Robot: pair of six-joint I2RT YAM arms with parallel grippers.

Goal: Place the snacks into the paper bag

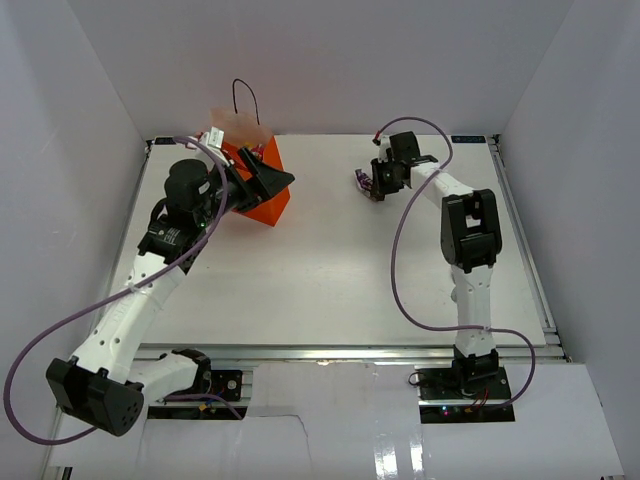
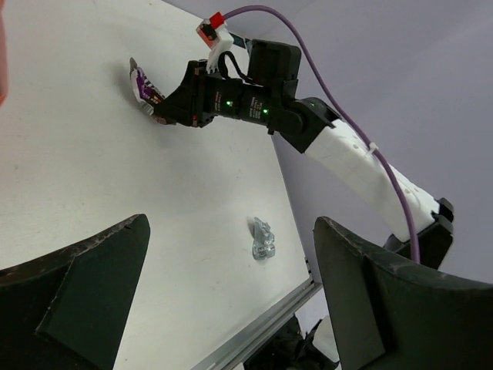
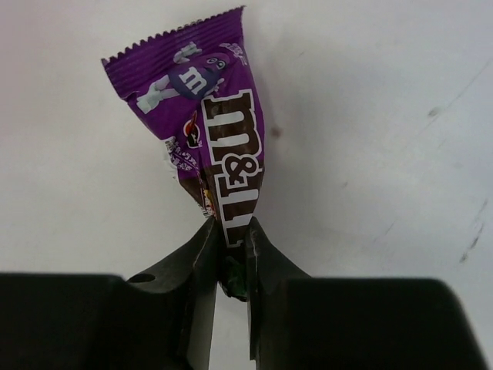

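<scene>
Now the right gripper (image 3: 229, 254) is pinching the purple sweet packet (image 3: 208, 116) near the table's (image 1: 330, 290) far edge; the left gripper (image 2: 231, 262) is gaping wide by the paper bag (image 1: 262, 195) at the far-left corner. The next move probably calls for lifting and carrying the packet leftward.

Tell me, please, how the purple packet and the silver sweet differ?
The purple packet is pinched in the right gripper; the silver sweet lies free on the table. The purple packet is printed, with a zigzag edge; the silver sweet is plain and crumpled. Both are outside the bag.
</scene>
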